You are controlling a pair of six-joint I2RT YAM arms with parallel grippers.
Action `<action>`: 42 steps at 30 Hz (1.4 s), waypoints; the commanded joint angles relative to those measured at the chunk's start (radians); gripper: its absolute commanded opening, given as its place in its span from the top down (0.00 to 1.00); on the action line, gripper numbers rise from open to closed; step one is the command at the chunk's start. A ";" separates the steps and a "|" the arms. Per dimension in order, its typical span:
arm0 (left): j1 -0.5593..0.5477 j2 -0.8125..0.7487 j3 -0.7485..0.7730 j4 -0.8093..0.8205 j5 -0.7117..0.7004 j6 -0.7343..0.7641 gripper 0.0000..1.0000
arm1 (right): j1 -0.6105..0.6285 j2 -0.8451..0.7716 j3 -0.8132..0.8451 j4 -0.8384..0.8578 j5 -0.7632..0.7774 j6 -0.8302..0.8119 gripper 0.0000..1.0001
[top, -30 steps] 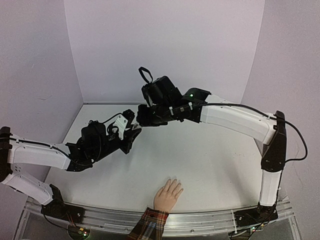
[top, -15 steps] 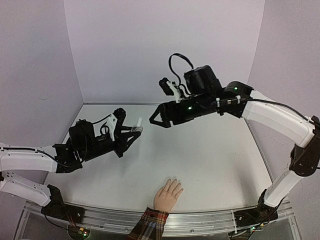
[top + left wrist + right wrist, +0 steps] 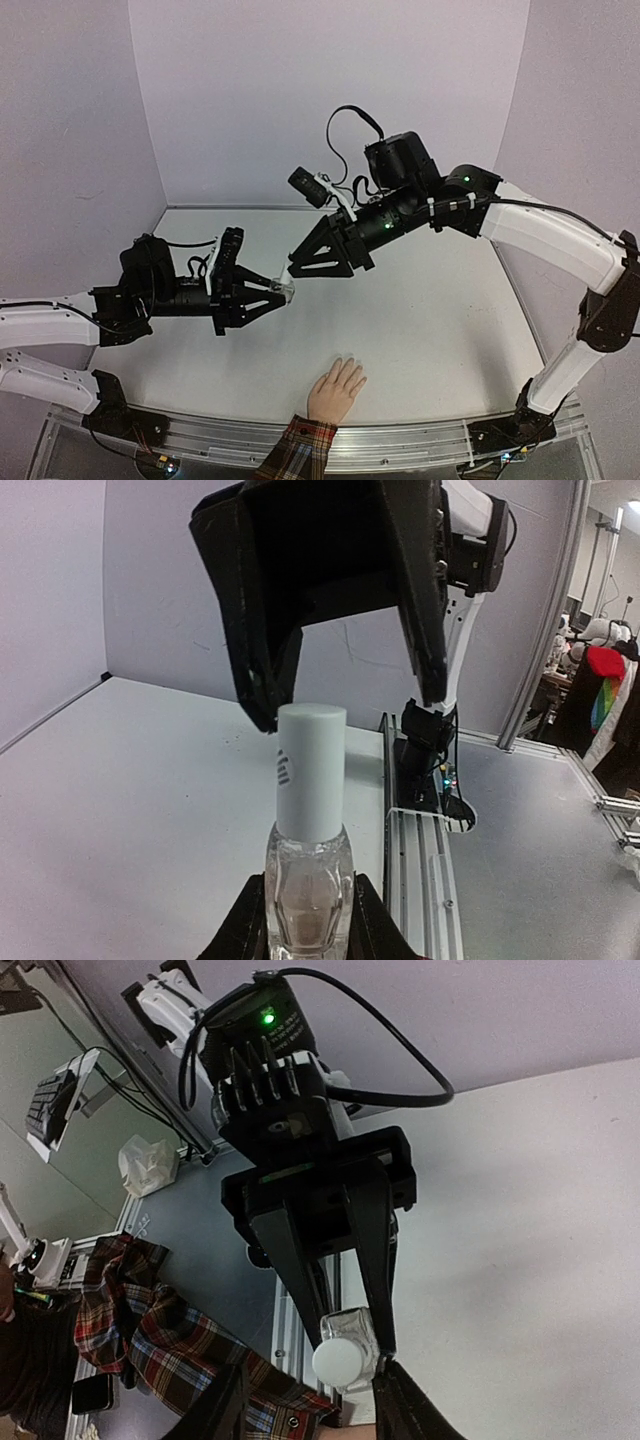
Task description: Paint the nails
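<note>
The right claw (image 3: pixel 292 270) swung away wide and is now back, jaws open astride the cap (image 3: pixel 310 770), not yet pinching. The left claw (image 3: pixel 283 293) grips the bottle (image 3: pixel 308 880) aloft. Uncapping looks next; the nails (image 3: pixel 350 362) wait on the hand (image 3: pixel 335 392) at the near edge of the bench (image 3: pixel 430 310).

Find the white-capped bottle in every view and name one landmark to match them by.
Top external: the bottle is left of centre, cap pointing up and right.
Left wrist: bottle at bottom centre, upright, cap on top.
Right wrist: bottle at bottom centre, cap facing the camera.
Shared landmark: the left gripper, shut on the bottle's glass body in all three.
</note>
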State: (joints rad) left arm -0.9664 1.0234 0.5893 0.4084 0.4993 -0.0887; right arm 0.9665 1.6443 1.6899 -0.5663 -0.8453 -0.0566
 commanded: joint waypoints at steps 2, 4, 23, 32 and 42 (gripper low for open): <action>0.006 -0.013 0.058 0.030 0.063 -0.021 1.00 | 0.004 0.033 0.054 0.059 -0.095 -0.017 0.58; 0.006 -0.009 0.061 0.032 0.064 -0.021 1.00 | 0.008 0.042 0.055 0.062 -0.096 -0.012 0.59; 0.006 -0.016 0.064 0.066 -0.498 -0.065 1.00 | 0.072 0.067 -0.110 0.304 0.309 0.209 1.00; 0.005 0.172 0.195 0.049 -0.883 -0.027 1.00 | 0.260 0.284 0.111 0.157 1.237 0.672 1.00; 0.003 0.109 0.099 0.002 -0.685 -0.071 1.00 | 0.187 0.173 0.112 0.077 1.038 0.544 0.53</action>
State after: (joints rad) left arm -0.9724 1.2148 0.6933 0.3288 -0.2499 -0.1339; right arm 1.1774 1.9368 1.8569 -0.4220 0.3395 0.5409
